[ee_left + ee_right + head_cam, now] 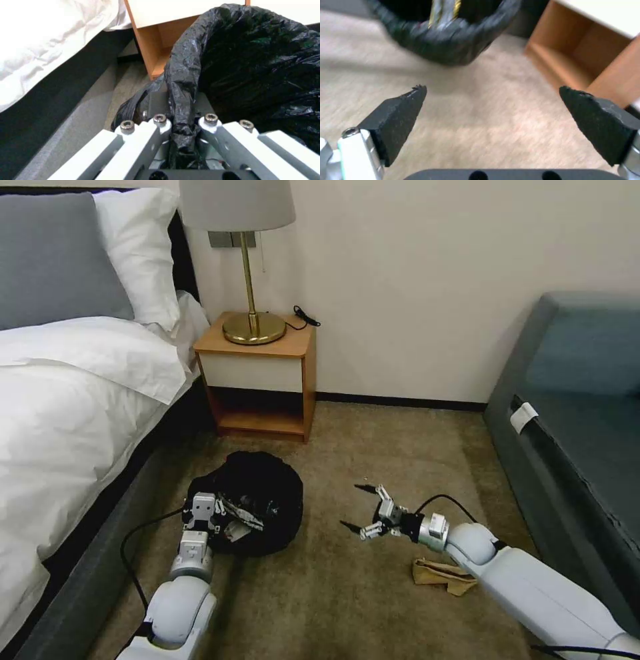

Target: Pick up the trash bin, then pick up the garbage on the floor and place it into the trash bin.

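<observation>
The left gripper (203, 508) is closed on the left rim of the trash bin (267, 493), its fingers pinching a fold of the black bag (181, 100) that lines the bin; the left wrist view shows the bunched plastic squeezed between the two finger bases. The bin is held just above the carpet (373, 460) in front of the nightstand (263, 373), just beside the bed (67, 400) on the left. The bag covers it so fully that the bin looks like a black mound.

Inside the bin, close to the left gripper, lie pieces of litter: a dark wrapper with gold stripes (243, 510) and a pale scrap beside it. The right wrist view also shows gold and silver stripes (445, 12) inside the black rim.

The right gripper (363, 509) hangs low over bare carpet to the right of the bin, its jaws spread wide and holding nothing. Its dark pads (398, 112) are well apart, with carpet between them.

A crumpled tan paper (443, 575) lies on the floor nearer the robot, partly under the right arm.

A lamp (243, 260) stands on the nightstand, and a grey sofa (580, 413) is at the far right.
</observation>
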Tool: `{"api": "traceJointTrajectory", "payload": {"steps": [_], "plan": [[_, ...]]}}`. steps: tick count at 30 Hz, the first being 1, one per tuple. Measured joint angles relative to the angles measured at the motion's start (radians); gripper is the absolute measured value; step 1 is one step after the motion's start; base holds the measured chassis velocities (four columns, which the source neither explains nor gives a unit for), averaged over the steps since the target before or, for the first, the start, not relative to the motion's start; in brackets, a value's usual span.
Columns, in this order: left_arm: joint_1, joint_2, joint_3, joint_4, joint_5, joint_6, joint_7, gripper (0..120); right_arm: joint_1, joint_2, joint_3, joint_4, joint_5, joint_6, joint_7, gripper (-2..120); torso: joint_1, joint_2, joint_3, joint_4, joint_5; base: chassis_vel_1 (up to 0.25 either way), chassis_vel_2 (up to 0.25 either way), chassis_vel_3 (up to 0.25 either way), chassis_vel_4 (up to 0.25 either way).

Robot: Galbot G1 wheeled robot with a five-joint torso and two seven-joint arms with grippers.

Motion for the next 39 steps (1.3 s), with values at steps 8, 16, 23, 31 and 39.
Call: {"api": "traceJointTrajectory", "payload": {"steps": [8,16,23,31,39], "plan": [[0.026,0.001,-0.009,-0.012,0.002,-0.003,0.0,4,-0.024,-0.019,0.039,-0.08,-0.103,0.007,-0.153,100,0.0,0.0,0.0,0.0001,0.0001,0.0,0.0,0.0,0.0],[0.027,-0.009,-0.003,-0.015,0.013,-0.003,0.0,4,-0.044,-0.066,0.071,-0.123,-0.162,0.016,-0.217,100,0.0,0.0,0.0,0.0,0.0,0.0,0.0,0.0,0.0],[0.035,-0.017,0.002,-0.013,0.011,-0.005,0.001,4,-0.053,-0.081,0.111,-0.182,-0.218,0.046,-0.255,100,0.0,0.0,0.0,0.0001,0.0,0.0,0.0,0.0,0.0],[0.038,-0.019,0.007,-0.023,0.011,-0.003,0.004,4,-0.061,-0.07,0.154,-0.257,-0.281,0.081,-0.259,100,0.0,0.0,0.0,0.0002,-0.0001,0.0,0.0,0.0,0.0],[0.045,-0.023,0.008,-0.026,0.018,-0.003,0.004,4,-0.056,-0.046,0.188,-0.327,-0.334,0.111,-0.266,100,0.0,0.0,0.0,0.0,-0.0001,0.0,0.0,0.0,0.0]]}}
